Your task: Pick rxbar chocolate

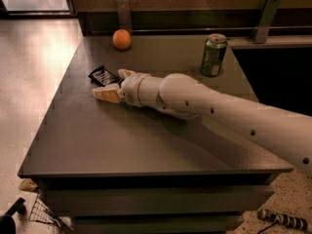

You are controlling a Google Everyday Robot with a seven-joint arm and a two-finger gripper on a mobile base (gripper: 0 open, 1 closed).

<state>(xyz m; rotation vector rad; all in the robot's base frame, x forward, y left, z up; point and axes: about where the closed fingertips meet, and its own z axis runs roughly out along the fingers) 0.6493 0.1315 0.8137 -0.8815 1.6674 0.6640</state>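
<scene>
The rxbar chocolate [103, 76], a small flat bar in a shiny black wrapper, lies on the dark table [122, 140] at its left middle. My gripper [113, 84] hangs low over the table just right of the bar, at the end of the white arm that comes in from the right. Its tan fingers are open: one fingertip [106, 93] lies in front of the bar, the other [126, 73] sits by the bar's right end. The bar lies at the mouth of the open fingers and is not held.
An orange fruit [122, 39] sits at the table's back left. A green drink can [213, 55] stands at the back right. A rail with metal posts [265, 18] runs behind the table. The floor drops away at the left edge.
</scene>
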